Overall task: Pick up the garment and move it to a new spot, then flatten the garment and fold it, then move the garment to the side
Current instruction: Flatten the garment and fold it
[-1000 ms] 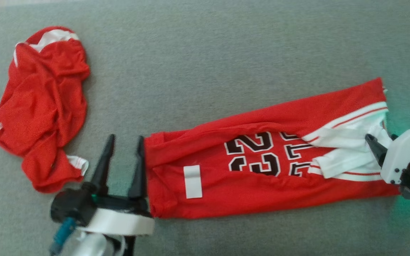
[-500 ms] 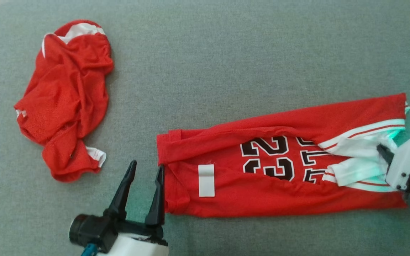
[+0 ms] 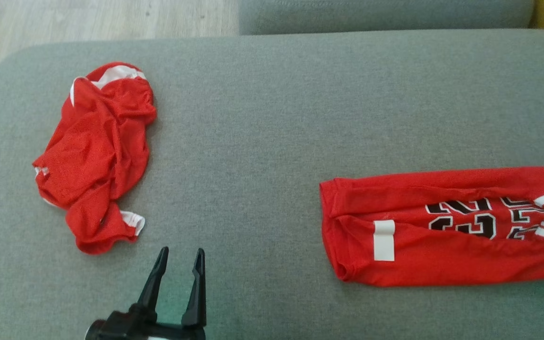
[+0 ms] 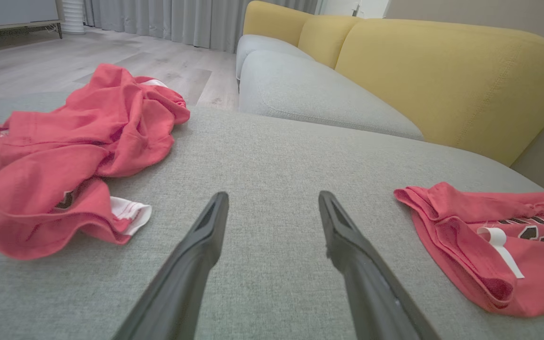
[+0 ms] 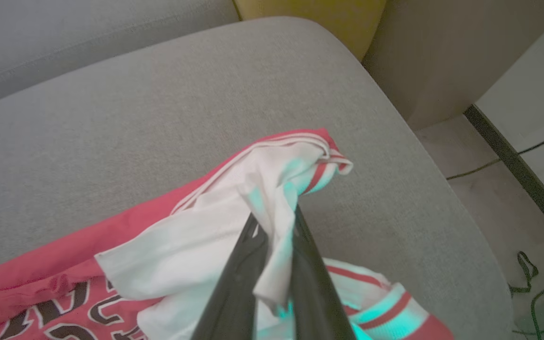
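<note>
The folded red jersey (image 3: 442, 245) with black numbers lies on the grey cushion (image 3: 272, 118), running off the head view's right edge. My right gripper (image 5: 274, 212) is shut on the jersey's white trim (image 5: 206, 226), which bunches up between the fingers near the cushion's right end. My left gripper (image 3: 181, 250) stands open at the bottom left with nothing between its fingers (image 4: 206, 236). It is well apart from the jersey's left edge (image 4: 465, 245).
A crumpled red garment (image 3: 95, 156) lies at the cushion's left end, just left of my left gripper (image 4: 273, 194). A yellow sofa back (image 4: 442, 80) and another grey seat (image 4: 310, 94) stand behind. Wood floor (image 3: 88, 19) and cables (image 5: 536, 283) lie past the cushion's rounded ends.
The head camera has shifted. The jersey has slid right, away from the crumpled garment, drawn by my right gripper. My left gripper, earlier at the jersey's left edge, now stands apart from it.
</note>
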